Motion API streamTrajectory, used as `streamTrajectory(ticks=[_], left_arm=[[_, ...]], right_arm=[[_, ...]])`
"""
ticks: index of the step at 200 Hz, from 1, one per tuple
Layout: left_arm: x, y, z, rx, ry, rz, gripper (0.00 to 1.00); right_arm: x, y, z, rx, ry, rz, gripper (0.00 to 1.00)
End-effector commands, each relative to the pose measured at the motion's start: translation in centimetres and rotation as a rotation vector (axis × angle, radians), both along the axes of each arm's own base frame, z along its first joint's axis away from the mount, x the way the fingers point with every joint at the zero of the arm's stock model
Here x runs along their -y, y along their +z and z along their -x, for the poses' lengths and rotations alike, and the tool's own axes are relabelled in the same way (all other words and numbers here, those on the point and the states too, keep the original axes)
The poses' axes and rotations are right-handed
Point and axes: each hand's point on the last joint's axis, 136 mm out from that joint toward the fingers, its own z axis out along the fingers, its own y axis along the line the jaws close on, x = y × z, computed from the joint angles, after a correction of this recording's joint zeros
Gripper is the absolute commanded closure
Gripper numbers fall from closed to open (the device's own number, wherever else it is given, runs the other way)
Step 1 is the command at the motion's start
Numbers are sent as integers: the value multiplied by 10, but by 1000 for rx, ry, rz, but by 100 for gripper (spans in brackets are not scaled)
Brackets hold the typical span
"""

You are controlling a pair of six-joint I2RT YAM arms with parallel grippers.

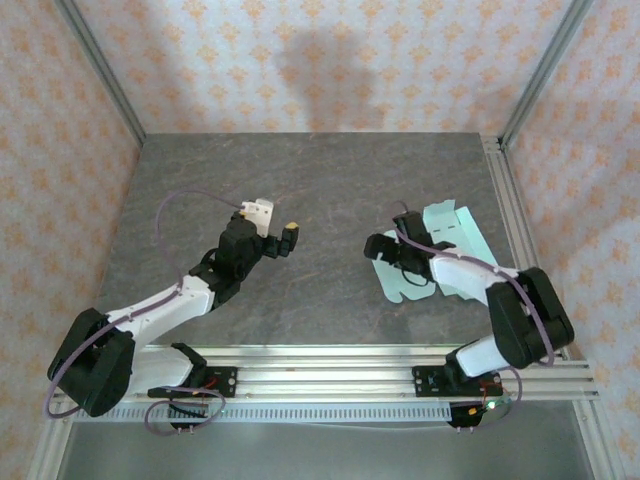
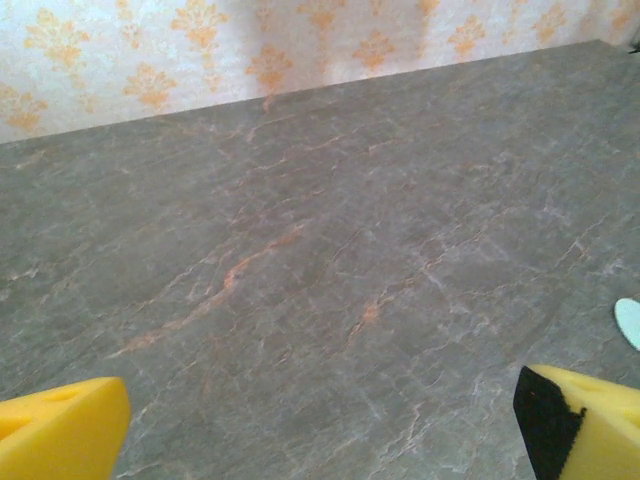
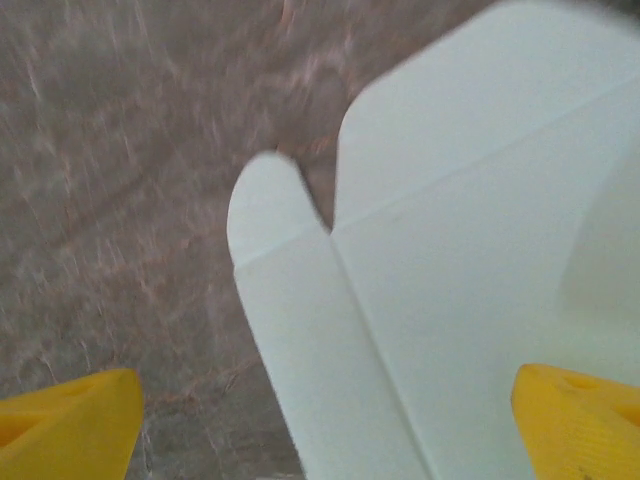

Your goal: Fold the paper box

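The paper box [image 1: 452, 228] is a flat pale mint-green cutout with rounded flaps, lying on the right side of the grey table. My right gripper [image 1: 392, 250] hangs over its left part. In the right wrist view the paper box [image 3: 450, 270] spreads under my right gripper [image 3: 325, 430], and the yellow fingertips [image 3: 65, 425] stand wide apart, open, one over the table and one over the card. My left gripper [image 1: 277, 226] is open above bare table left of centre, well away from the box. In the left wrist view my left gripper [image 2: 320, 430] has nothing in it, and a sliver of the paper box [image 2: 630, 322] shows at the right edge.
The table [image 1: 310, 190] is grey stone-patterned, with patterned walls on three sides. An aluminium rail [image 1: 330, 375] carrying both arm bases runs along the near edge, and a metal frame post [image 1: 515, 210] borders the right side.
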Motion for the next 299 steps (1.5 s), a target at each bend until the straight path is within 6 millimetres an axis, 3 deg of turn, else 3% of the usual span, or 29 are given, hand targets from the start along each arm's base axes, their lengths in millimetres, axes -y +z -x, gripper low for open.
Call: streamTrajectory(ticks=[1, 37, 65, 103, 128, 149, 183, 213, 250, 275, 289, 299], left_arm=[[6, 13, -1, 26, -26, 16, 0], [-7, 8, 3, 16, 38, 20, 0], [-30, 13, 6, 12, 148, 70, 0], [-60, 11, 11, -14, 260, 149, 0], [-70, 15, 16, 4, 302, 175, 0], [-64, 16, 15, -17, 284, 203, 0], [-33, 5, -3, -77, 226, 290, 0], [22, -7, -24, -151, 137, 353, 1], [107, -34, -41, -301, 19, 445, 13], [157, -69, -47, -461, -1, 462, 23], [187, -82, -47, -540, -40, 529, 30], [204, -103, -46, -614, -51, 552, 36]], right_arm=[[-25, -3, 0, -34, 33, -36, 5], [-66, -18, 1, -70, 116, -66, 4], [-106, -18, -4, -74, 190, -126, 4], [-165, -3, -21, -31, 297, -212, 4], [-172, 21, -36, 57, 309, -224, 4], [-156, 42, -46, 167, 290, -154, 5], [-88, 57, -65, 267, 118, -68, 6], [-19, 62, -71, 282, -38, -1, 6], [54, 66, -62, 286, -194, 96, 6], [87, 71, -53, 294, -269, 140, 6], [96, 74, -50, 302, -287, 142, 6], [101, 75, -48, 306, -299, 145, 6]])
